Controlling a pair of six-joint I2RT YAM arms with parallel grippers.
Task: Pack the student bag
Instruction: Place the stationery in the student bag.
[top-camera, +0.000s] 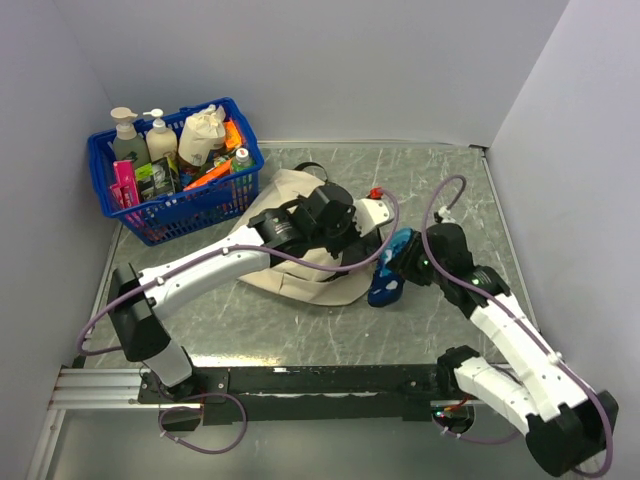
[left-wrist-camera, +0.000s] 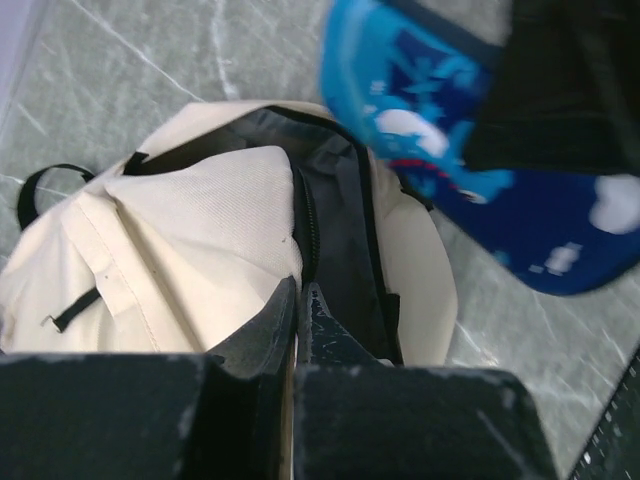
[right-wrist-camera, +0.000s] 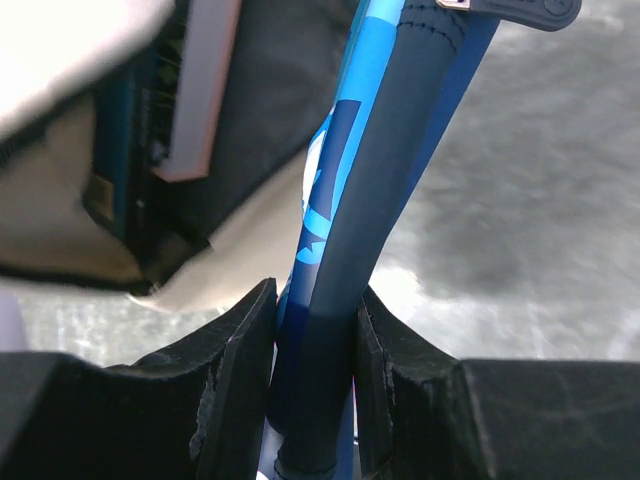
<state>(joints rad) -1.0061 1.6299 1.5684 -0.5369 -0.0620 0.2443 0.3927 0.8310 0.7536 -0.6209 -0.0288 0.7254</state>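
Teamwork over a grey marbled table (top-camera: 450, 180): the cream student bag (top-camera: 285, 190) lies flat near the middle, its black-trimmed mouth turned toward the right arm. A blue basket (top-camera: 170, 215) of bottles stands well apart at the far left corner.

The left gripper (left-wrist-camera: 297, 300) is pressed shut on a thin fold of the bag's cream fabric beside the zipper (left-wrist-camera: 305, 225), holding the dark-lined opening agape. The right gripper (right-wrist-camera: 315, 300) is clamped on the edge of a flat blue pouch (right-wrist-camera: 370, 200) printed in white and lighter blue. The pouch stands on edge just beside the bag's mouth. The right wrist view shows flat items (right-wrist-camera: 200, 90) already lodged inside, one with a pale border.

From where I stand, the insertion looks about to begin, and several things could spoil it. The opening is narrow and partly filled, so the pouch's leading corner may catch on the zipper lip or butt against the contents. Either would shove the whole bag across the smooth tabletop. The left pinch holds only a sliver of cloth; a sideways push from the pouch could tug it free and let the mouth fall closed. The pouch is gripped along one edge only, so resistance at its tip could twist it between the fingers. The two wrists are also crowded close together, with purple cables (top-camera: 440, 195) looping near the bag, and a hurried push risks a knock or a snag.
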